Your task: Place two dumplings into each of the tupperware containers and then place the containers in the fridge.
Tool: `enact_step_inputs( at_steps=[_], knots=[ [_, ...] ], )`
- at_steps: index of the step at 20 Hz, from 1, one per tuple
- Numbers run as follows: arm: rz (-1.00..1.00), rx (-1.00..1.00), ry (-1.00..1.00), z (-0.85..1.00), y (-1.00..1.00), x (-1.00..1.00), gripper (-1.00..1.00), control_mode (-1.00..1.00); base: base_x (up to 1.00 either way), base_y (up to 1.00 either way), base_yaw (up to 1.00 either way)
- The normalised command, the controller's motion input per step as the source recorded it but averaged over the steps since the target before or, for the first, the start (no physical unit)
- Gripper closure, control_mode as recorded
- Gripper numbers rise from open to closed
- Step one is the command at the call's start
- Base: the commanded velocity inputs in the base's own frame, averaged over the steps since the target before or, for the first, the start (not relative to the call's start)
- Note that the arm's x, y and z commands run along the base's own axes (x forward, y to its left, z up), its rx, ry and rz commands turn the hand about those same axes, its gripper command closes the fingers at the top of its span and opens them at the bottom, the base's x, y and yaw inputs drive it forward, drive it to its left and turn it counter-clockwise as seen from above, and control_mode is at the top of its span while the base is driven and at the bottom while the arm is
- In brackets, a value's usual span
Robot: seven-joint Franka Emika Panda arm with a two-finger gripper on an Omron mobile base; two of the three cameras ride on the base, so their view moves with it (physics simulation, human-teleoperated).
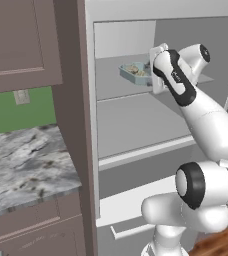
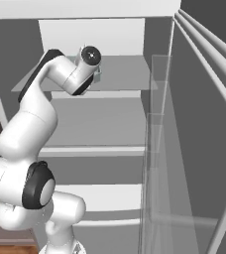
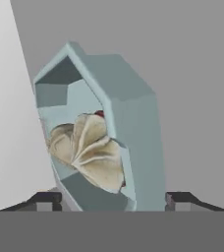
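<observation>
Robot sets a filled container (image 3: 109, 142) on a fridge (image 1: 136, 115) shelf.
The gripper (image 3: 111, 201) stands wide around its wall; dumplings (image 3: 89, 150) inside. Next: back out cleanly.

We cannot separate the dumplings (image 3: 87, 150) in the container (image 1: 135, 72); its right end sits hidden behind the arm.

Simulated home kitchen, open fridge (image 1: 136, 120) with grey shelves, brown wooden cabinets (image 1: 21, 40), marble-patterned counter (image 1: 26, 165), green backsplash (image 1: 16, 112)
</observation>
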Motion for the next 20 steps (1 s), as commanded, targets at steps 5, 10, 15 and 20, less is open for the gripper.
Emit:
enact_step_inputs(
  at_steps=[5, 10, 15, 20],
  knots=[
    [0.0, -0.05, 0.0, 0.0, 0.0, -0.62, -1.0, -1.0, 0.0, 0.0, 0.0],
    [0.0, -0.08, -0.02, 0.0, 0.08, -1.0, -1.0, -1.0, 0.0, 0.0, 0.0],
    [0.0, -0.13, -0.02, 0.19, 0.21, -1.0, -1.0, -1.0, 0.0, 0.0, 0.0],
    [0.13, -0.25, 0.13, 0.12, 0.2, -1.0, -1.0, -1.0, 0.0, 0.0, 0.0]
  ],
)
